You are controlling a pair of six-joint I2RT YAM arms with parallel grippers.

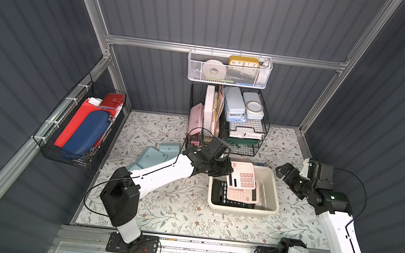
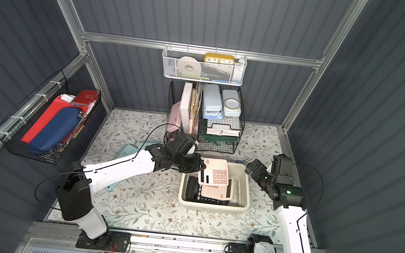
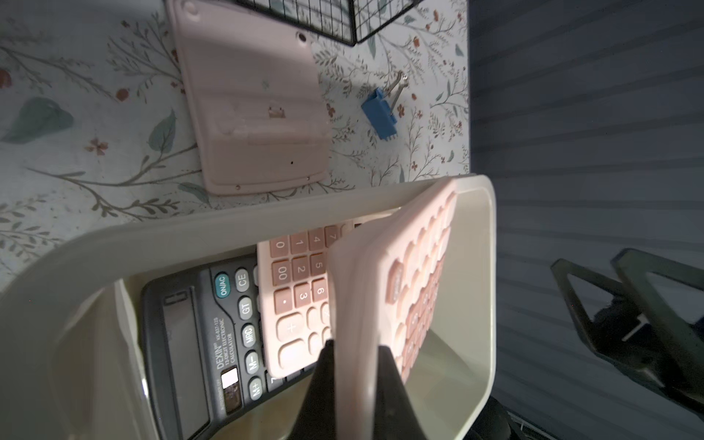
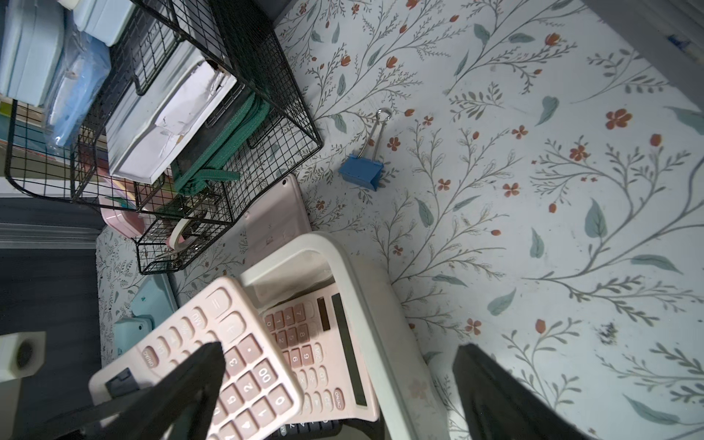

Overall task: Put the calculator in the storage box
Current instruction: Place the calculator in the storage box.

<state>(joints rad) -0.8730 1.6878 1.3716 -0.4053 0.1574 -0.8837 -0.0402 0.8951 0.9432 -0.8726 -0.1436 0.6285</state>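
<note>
The pink calculator (image 1: 242, 175) is held pinched by the left gripper (image 1: 230, 169) over the storage box (image 1: 276, 194), not yet released; the right gripper (image 1: 281, 169) is spread empty.

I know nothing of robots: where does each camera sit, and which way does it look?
Both top views: high at the front, looking down on the table; left gripper holds a pink calculator over the storage box, right gripper open beside it.
Left wrist: on that arm, looking along its fingers into the box.
Right wrist: looking past its fingers at the table.
Shared: both wrist views show the blue binder clip.
</note>
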